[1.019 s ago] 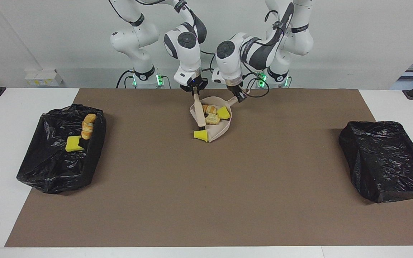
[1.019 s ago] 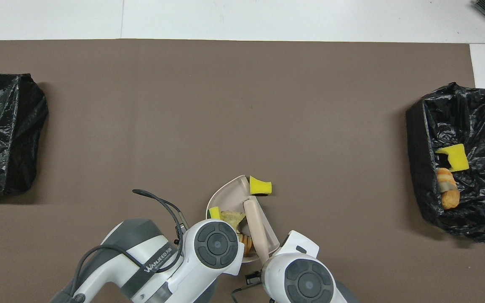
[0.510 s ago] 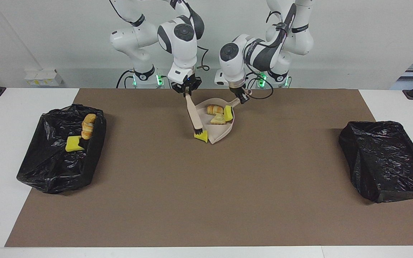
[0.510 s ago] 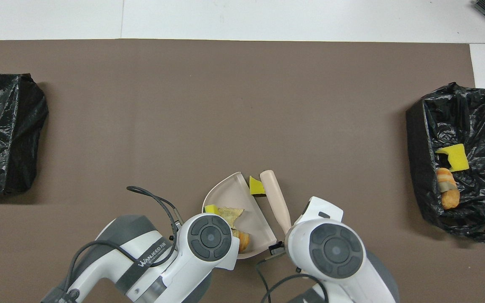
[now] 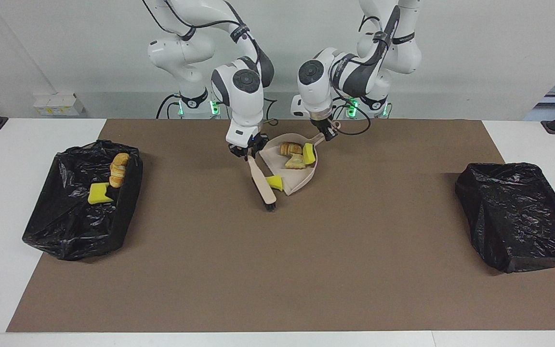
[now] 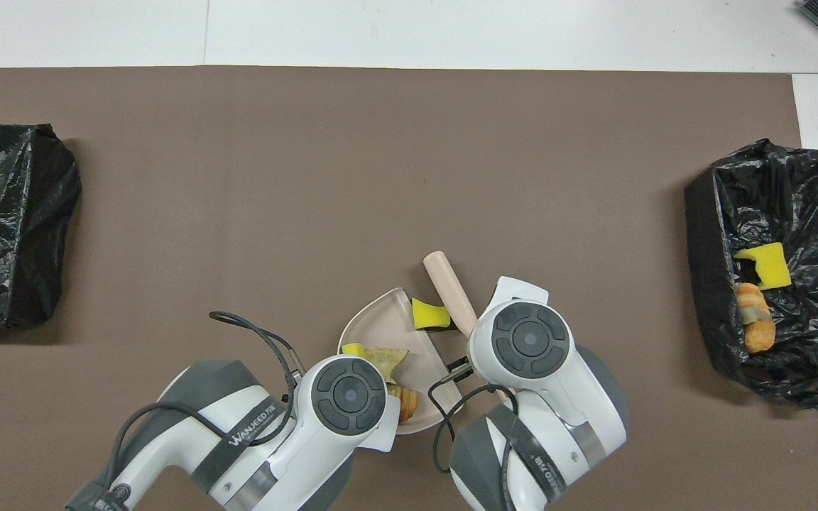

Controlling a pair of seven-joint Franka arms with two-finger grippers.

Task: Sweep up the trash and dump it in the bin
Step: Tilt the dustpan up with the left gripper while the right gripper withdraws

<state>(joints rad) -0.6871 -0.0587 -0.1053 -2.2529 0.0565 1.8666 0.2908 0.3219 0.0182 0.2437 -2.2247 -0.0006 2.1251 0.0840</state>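
Observation:
A beige dustpan (image 5: 299, 179) lies on the brown mat close to the robots and also shows in the overhead view (image 6: 379, 323). My left gripper (image 5: 328, 133) is shut on its handle. In the pan lie a bread piece (image 5: 286, 148), a yellow sponge chunk (image 5: 309, 153) and a tan scrap (image 5: 295, 163). Another yellow sponge chunk (image 5: 275, 182) (image 6: 429, 314) sits at the pan's mouth. My right gripper (image 5: 246, 152) is shut on the beige brush (image 5: 260, 180) (image 6: 444, 280). The brush's black bristles touch the mat just past that chunk.
A black-lined bin (image 5: 65, 226) (image 6: 806, 355) at the right arm's end holds a yellow sponge (image 5: 98, 193) and a bread piece (image 5: 119, 169). A second black-lined bin (image 5: 518, 217) (image 6: 4, 227) stands at the left arm's end.
My right gripper lifted the brush out of the pan and moved it away from the robots, past the loose yellow chunk. The chunk now lies at the pan's mouth. The pan turned slightly.

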